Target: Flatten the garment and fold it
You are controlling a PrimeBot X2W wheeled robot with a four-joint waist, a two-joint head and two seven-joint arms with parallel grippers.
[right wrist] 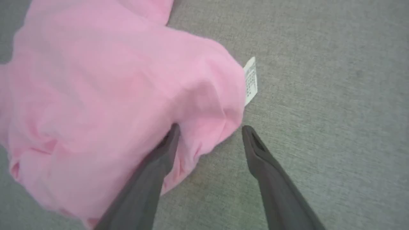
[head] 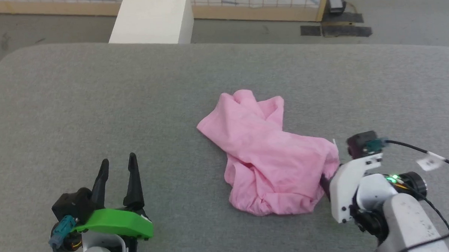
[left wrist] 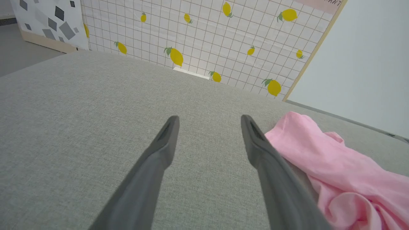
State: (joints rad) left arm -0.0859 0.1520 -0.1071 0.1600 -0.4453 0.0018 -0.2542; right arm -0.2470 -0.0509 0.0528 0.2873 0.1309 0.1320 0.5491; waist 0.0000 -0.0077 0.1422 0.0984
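Lying crumpled at the centre of the head view, the garment sits bunched on the grey cushion, far from flat. I have my right gripper spread astride its edge below the white label, probably to pinch a corner there. My left gripper sits splayed and empty at lower left.
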